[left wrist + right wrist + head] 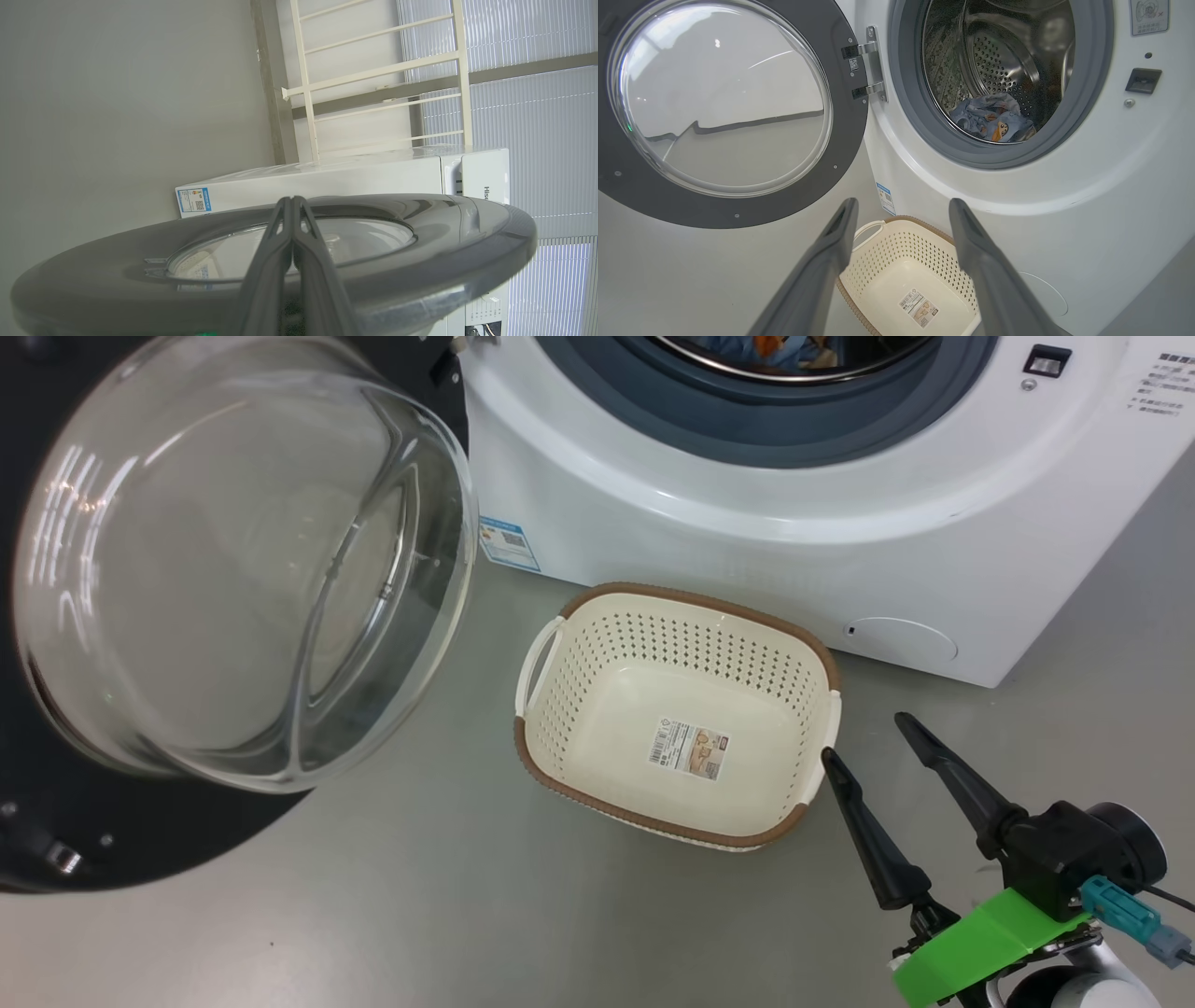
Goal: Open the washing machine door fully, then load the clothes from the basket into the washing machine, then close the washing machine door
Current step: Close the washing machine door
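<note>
Glass and black ring, head view: the washing machine door (233, 569) stands wide open at the left, its clear bowl bulging toward the camera.
White body, head view: the washing machine (747, 476) has a grey gasket (775, 420) around its open mouth.
Cream plastic, head view: the basket (597, 644) sits on the grey floor (373, 915) just before the washing machine, and its bare bottom shows a sticker (689, 749).
Right arm, head view: the right end effector (864, 737) is released, its two dark fingers spread apart and holding nothing, close to the right handle of the basket.
Left arm, left wrist view: the left end effector (292, 201) is clenched, fingers pressed together, above the outer face of the washing machine door; if it touches that face, one cannot tell.
Printed fabric, right wrist view: the clothes (992, 119) lie low inside the steel drum (1004, 60), light blue with orange figures.
</note>
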